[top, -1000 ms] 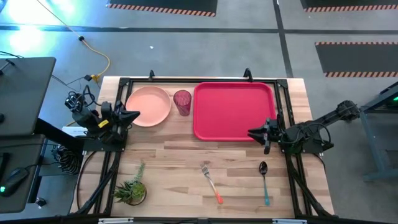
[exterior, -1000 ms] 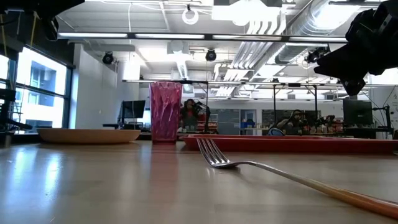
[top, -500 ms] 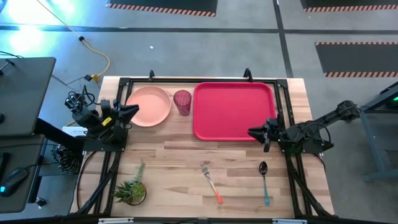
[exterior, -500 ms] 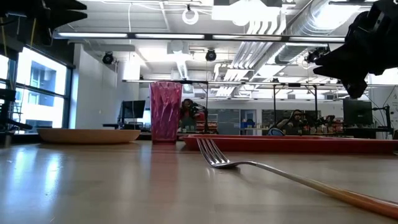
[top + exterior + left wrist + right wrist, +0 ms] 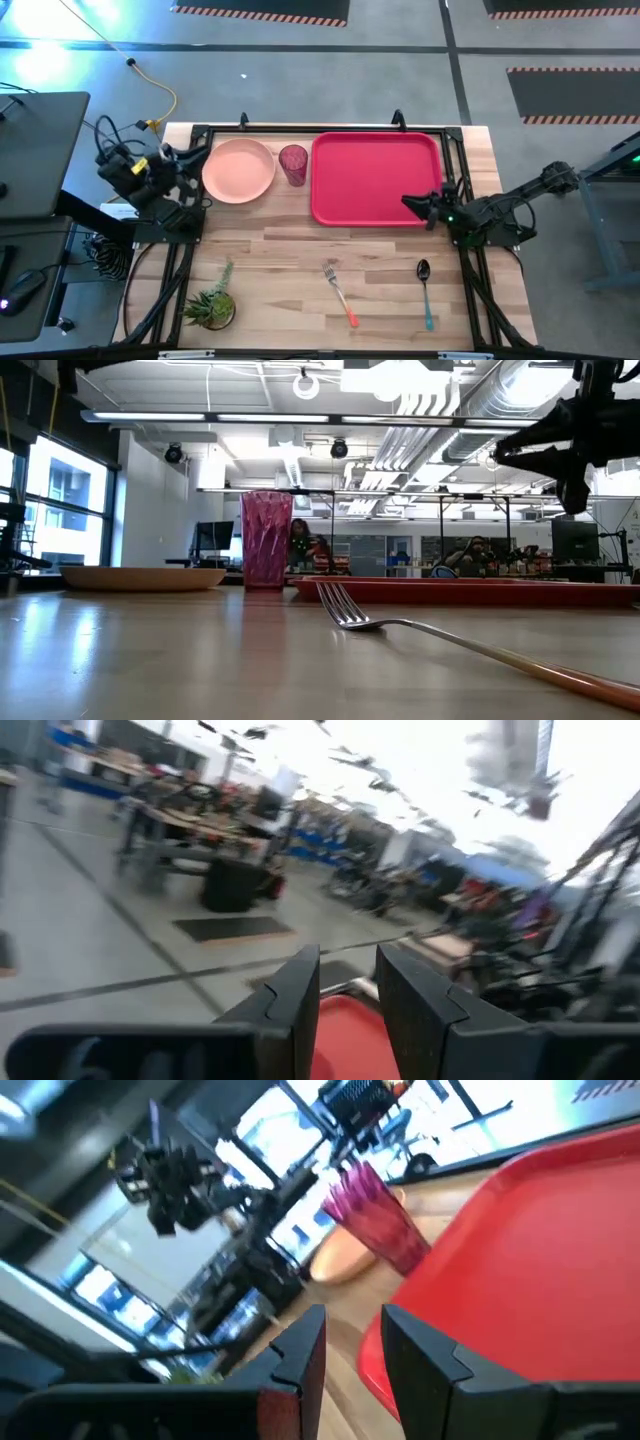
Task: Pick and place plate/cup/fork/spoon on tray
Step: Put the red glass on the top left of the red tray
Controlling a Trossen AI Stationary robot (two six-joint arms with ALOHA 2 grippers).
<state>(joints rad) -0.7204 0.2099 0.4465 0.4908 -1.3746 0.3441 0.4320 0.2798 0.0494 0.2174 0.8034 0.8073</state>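
Observation:
The peach-pink plate (image 5: 240,170) and the dark red cup (image 5: 293,163) stand at the table's far left, the cup between the plate and the red tray (image 5: 375,178). The orange-handled fork (image 5: 340,290) and the teal-handled spoon (image 5: 425,290) lie flat near the front edge. My left gripper (image 5: 188,156) hangs raised beside the plate's left rim, fingers close together, holding nothing. My right gripper (image 5: 408,203) hovers over the tray's near right corner, fingers close together and empty. The right wrist view shows the cup (image 5: 375,1220), the plate (image 5: 345,1260) and the tray (image 5: 530,1260).
A small potted plant (image 5: 210,300) stands at the near left corner of the table. Black frame bars run along the table's far edge and both sides. The wooden middle of the table lies between the tray and the cutlery.
My left gripper has risen and tipped upward, drawing back from the plate toward the table's left far corner. My right gripper has lifted slightly and levelled out over the tray's near right corner. The plate, cup, fork, spoon and tray have stayed where they were.

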